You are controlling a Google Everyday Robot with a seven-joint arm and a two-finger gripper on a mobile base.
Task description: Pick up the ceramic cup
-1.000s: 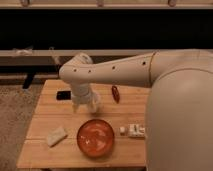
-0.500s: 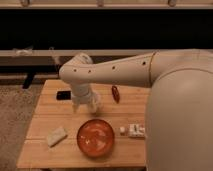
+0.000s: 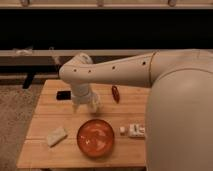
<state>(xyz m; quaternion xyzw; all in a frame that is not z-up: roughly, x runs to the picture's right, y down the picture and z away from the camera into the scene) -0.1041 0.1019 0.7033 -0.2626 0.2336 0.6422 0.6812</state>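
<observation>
My gripper hangs from the white arm and points down at the wooden table, just behind the orange bowl. The ceramic cup does not show as a separate thing. It is either hidden by the wrist and gripper or out of view. Pale shapes at the gripper's lower end cannot be told apart from the gripper itself.
A red object lies right of the gripper and a flat black object lies to its left. A pale block sits at the front left. Small white blocks sit right of the bowl. My body fills the right side.
</observation>
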